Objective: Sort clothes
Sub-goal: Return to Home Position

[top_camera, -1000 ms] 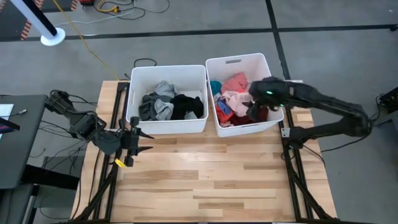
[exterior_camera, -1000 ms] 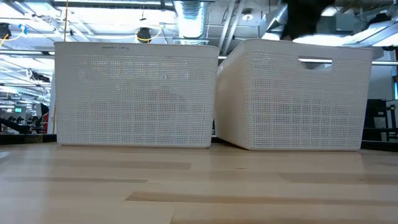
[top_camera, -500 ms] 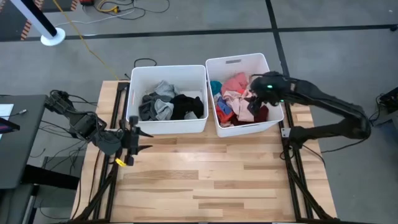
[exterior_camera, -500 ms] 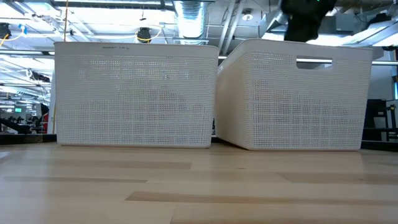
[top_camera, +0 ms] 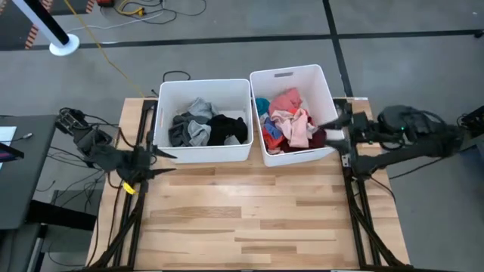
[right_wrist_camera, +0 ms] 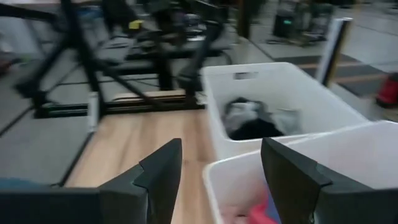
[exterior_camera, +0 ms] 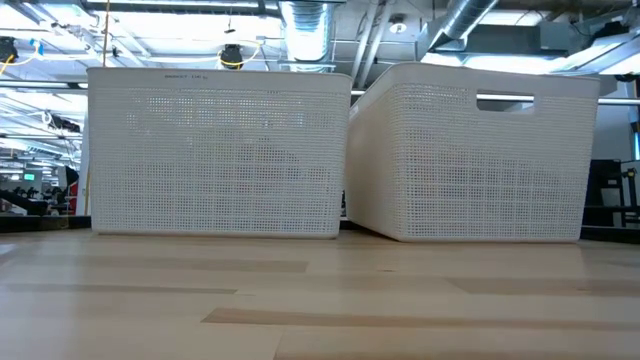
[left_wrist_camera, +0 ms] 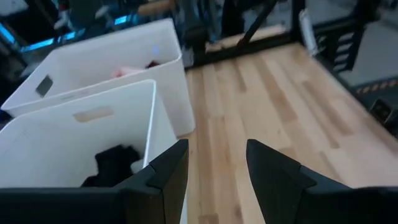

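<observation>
Left gripper at table's 9 o'clock, right gripper at 3 — both part open, empty; clothes all in bins, sorting prob. done.

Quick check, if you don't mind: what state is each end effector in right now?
Left end effector: open, holding nothing.
Right end effector: open, holding nothing.

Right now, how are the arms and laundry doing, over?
Left and right jaws open, empty, at table sides. Dark clothes in left bin, pink clothes in right bin. Nothing in the way.
</observation>
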`<state>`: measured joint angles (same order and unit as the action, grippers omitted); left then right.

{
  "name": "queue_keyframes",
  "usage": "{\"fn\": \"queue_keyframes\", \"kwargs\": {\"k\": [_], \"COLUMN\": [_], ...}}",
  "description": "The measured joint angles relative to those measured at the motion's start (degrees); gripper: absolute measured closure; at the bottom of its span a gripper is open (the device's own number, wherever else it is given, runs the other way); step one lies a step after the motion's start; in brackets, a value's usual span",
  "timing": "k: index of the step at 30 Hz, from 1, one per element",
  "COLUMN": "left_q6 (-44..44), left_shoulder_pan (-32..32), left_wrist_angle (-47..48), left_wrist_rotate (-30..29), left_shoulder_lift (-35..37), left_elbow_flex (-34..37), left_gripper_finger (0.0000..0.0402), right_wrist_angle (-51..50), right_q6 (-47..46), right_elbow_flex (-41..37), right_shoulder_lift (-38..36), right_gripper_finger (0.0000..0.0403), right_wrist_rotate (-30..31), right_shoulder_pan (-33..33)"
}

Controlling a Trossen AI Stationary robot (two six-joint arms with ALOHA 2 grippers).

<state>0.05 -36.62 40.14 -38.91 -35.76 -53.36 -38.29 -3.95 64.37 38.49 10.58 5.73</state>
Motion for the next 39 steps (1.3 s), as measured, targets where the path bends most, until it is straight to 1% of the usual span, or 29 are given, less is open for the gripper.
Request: {"fn": "queue_keyframes", "kwargs": {"k": [2, 4, 8, 10, 13, 15, 17, 19, 21, 23, 25, 28, 30, 35, 39], "left_q6": [0.87, 0.44, -2.52, -3.8, -4.71, -5.05, -4.34, -1.99, 0.74, 2.52, 4.06, 4.35, 3.84, 2.66, 2.41], "left_shoulder_pan": [-0.37, -0.35, -0.33, -0.33, -0.33, -0.33, -0.33, -0.33, -0.33, -0.33, -0.33, -0.33, -0.33, -0.33, -0.33], "left_wrist_angle": [-3.2, -4.78, -4.87, -5.12, -5.27, -5.65, -8.31, -13.47, -17.16, -19.43, -20.83, -21.2, -21.43, -21.54, -22.66], "left_wrist_rotate": [-0.02, -0.5, -1.24, -1.27, -1.15, 0.34, 3.12, 6.79, 9.02, 10.6, 11.39, 11.68, 11.69, 11.69, 11.67], "left_shoulder_lift": [4.18, 8.72, 18.28, 22.64, 28.45, 31.9, 34.39, 35.72, 35.44, 34.89, 34.26, 34.03, 33.85, 33.81, 33.8], "left_elbow_flex": [3.74, 7.14, 12.4, 14.7, 17.81, 20.07, 22.35, 24.19, 24.89, 25.5, 25.88, 26.45, 26.91, 28.82, 29.93], "left_gripper_finger": [0.0244, 0.0244, 0.0244, 0.0244, 0.0244, 0.0244, 0.0244, 0.0244, 0.0244, 0.0244, 0.0244, 0.0244, 0.0244, 0.0244, 0.0244], "right_wrist_angle": [1.2, 1.28, 0.81, 0.86, 1.14, 1.97, 2.72, 4.42, 6.39, 9.99, 14.19, 23.56, 28.11, 33.2, 36.04], "right_q6": [-0.48, -0.54, -0.38, -0.36, -0.64, -1.61, -2.87, -2.98, -2.2, 0.7, 4.98, 13.49, 17.95, 20.51, 18.79], "right_elbow_flex": [-1.35, -2.76, -3.91, -3.91, -4.04, -5.3, -7.22, -8.99, -10.44, -12.09, -13.97, -17.9, -20.56, -26.1, -29.69], "right_shoulder_lift": [-0.79, -1.62, -2.91, -3.64, -4.3, -4.56, -4.56, -4.58, -4.66, -5.23, -6.14, -8.05, -9.07, -10.42, -10.4], "right_gripper_finger": [0.0168, 0.0168, 0.0168, 0.0168, 0.0168, 0.0168, 0.0168, 0.0168, 0.0168, 0.0168, 0.0169, 0.0174, 0.0179, 0.0196, 0.0208], "right_wrist_rotate": [1.86, 5.24, 11.28, 12.5, 12.8, 12.59, 12.01, 11.99, 11.92, 11.87, 11.86, 11.82, 9.83, -1.43, -12.6], "right_shoulder_pan": [4.57, 8.96, 16.17, 19.23, 23.35, 26.03, 28.48, 30.61, 32.26, 33.27, 33.62, 32.88, 31.5, 24.11, 14.44]}}
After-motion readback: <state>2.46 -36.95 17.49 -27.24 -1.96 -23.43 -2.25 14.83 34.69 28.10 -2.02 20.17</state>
